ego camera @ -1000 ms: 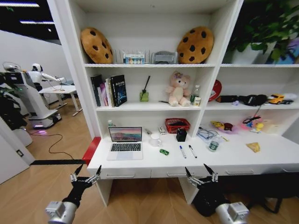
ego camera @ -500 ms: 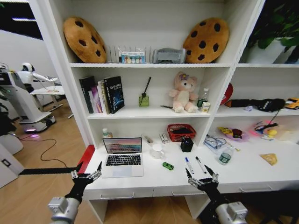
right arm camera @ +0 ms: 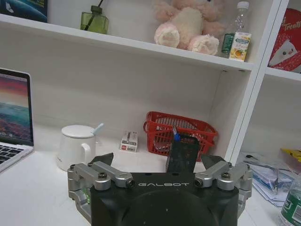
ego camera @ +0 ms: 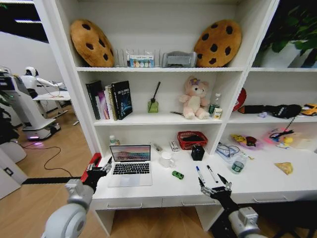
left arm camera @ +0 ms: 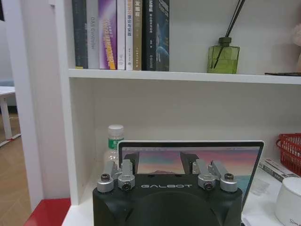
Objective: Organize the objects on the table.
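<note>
Silver and thin, the open laptop (ego camera: 131, 165) sits at the left end of the long white desk (ego camera: 257, 184), its screen showing a pink-orange landscape. Just left of it the left gripper (ego camera: 99, 169) hovers, fingers apart; the right gripper (ego camera: 215, 188), likewise spread, reads "GALBOT" near two white slim pens (ego camera: 206, 174).

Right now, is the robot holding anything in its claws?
No. The left end effector by the laptop and the right end effector are both open and empty.

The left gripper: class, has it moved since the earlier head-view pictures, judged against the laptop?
Yes. The left gripper has come up and in beside the laptop.
</note>
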Controlling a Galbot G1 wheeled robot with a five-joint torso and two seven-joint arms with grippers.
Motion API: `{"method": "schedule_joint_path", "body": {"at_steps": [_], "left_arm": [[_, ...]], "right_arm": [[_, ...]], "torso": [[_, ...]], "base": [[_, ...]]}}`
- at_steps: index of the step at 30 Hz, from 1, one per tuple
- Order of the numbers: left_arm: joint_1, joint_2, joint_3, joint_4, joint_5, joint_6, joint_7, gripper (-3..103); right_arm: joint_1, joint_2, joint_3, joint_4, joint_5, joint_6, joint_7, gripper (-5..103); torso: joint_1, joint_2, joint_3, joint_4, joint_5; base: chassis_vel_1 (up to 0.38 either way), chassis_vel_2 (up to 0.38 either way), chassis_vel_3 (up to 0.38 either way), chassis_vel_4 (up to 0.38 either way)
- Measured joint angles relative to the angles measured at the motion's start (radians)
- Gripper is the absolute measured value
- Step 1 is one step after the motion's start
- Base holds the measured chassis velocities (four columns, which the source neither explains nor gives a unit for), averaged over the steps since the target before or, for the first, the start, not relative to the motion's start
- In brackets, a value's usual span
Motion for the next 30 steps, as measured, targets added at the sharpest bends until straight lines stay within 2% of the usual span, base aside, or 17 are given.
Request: {"method": "schedule_joint_path", "body": {"at_steps": [1, 3, 4, 5, 6, 7, 8, 11, 12, 14, 20, 21, 25, 30], "left_arm": [[0.0, 0.0, 0.0, 0.0, 0.0, 0.0, 0.0, 50], [-0.166, 0.023, 0.086, 0.089, -0.028, 0.026, -0.033, 39], [-0.166, 0.023, 0.086, 0.089, -0.028, 0.026, -0.033, 39], [-0.245, 0.029, 0.134, 0.142, -0.047, 0.034, -0.052, 34], [-0.245, 0.029, 0.134, 0.142, -0.047, 0.034, -0.052, 34], [-0.318, 0.029, 0.182, 0.193, -0.063, 0.04, -0.062, 28], [-0.318, 0.029, 0.182, 0.193, -0.063, 0.04, -0.062, 28], [-0.467, 0.005, 0.274, 0.313, -0.06, 0.045, -0.073, 11], [-0.467, 0.005, 0.274, 0.313, -0.06, 0.045, -0.073, 11], [-0.548, -0.015, 0.323, 0.387, -0.061, 0.058, -0.088, 3], [-0.652, -0.033, 0.4, 0.505, -0.11, 0.114, -0.136, 0], [-0.674, -0.033, 0.42, 0.525, -0.155, 0.146, -0.162, 0], [-0.687, -0.012, 0.435, 0.527, -0.216, 0.203, -0.186, 0], [-0.669, 0.013, 0.435, 0.496, -0.229, 0.219, -0.19, 0]], "right_arm": [[0.0, 0.0, 0.0, 0.0, 0.0, 0.0, 0.0, 100], [0.04, -0.027, -0.009, -0.041, 0.008, -0.016, 0.01, 100], [0.04, -0.027, -0.009, -0.041, 0.008, -0.016, 0.01, 100], [0.057, -0.038, -0.014, -0.059, 0.01, -0.019, 0.011, 100], [0.057, -0.038, -0.014, -0.059, 0.01, -0.019, 0.011, 100], [0.074, -0.047, -0.019, -0.071, 0.012, -0.023, 0.013, 100], [0.074, -0.047, -0.019, -0.071, 0.012, -0.023, 0.013, 100], [0.102, -0.06, -0.023, -0.077, 0.025, -0.039, 0.023, 100], [0.102, -0.06, -0.023, -0.077, 0.025, -0.039, 0.023, 100], [0.104, -0.062, -0.018, -0.078, 0.032, -0.043, 0.029, 100], [0.094, -0.058, -0.008, -0.087, 0.036, -0.042, 0.042, 100], [0.092, -0.055, -0.007, -0.092, 0.037, -0.041, 0.047, 100], [0.089, -0.048, -0.008, -0.106, 0.037, -0.038, 0.058, 100], [0.082, -0.04, -0.01, -0.114, 0.033, -0.031, 0.062, 100]], "torso": [[0.0, 0.0, 0.0, 0.0, 0.0], [0.0, 0.0, 0.0, -0.0002, -0.0002], [0.0, 0.0, 0.0, -0.0002, -0.0002], [0.0, 0.0, 0.0, -0.0004, 0.0005], [0.0, 0.0, 0.0, -0.0004, 0.0005], [0.0, 0.0, 0.0, -0.0003, -0.0001], [0.0, 0.0, 0.0, -0.0003, -0.0001], [0.0, 0.0, 0.0, 0.0, 0.0], [0.0, 0.0, 0.0, 0.0, 0.0], [0.0, 0.0, 0.0, -0.0002, 0.0002], [0.0, 0.0, 0.0, -0.0004, 0.0001], [0.0, 0.0, 0.0, -0.0003, 0.0002], [0.0, 0.0, 0.0, 0.0, 0.0002], [0.0, 0.0, 0.0, 0.0, 0.0001]], "base": [[0.0, 0.0, 0.0, 0.0], [0.0, 0.0, 0.0, 0.0], [0.0, 0.0, 0.0, 0.0], [0.0, 0.0, 0.0, 0.0], [0.0, 0.0, 0.0, 0.0], [0.0, 0.0, 0.0, 0.0], [0.0, 0.0, 0.0, 0.0], [0.0, 0.0, 0.0, 0.0], [0.0, 0.0, 0.0, 0.0], [0.0, 0.0, 0.0, 0.0], [0.0, 0.0, 0.0, 0.0], [0.0, 0.0, 0.0, 0.0], [0.0, 0.0, 0.0, 0.0], [0.0, 0.0, 0.0, 0.0]]}}
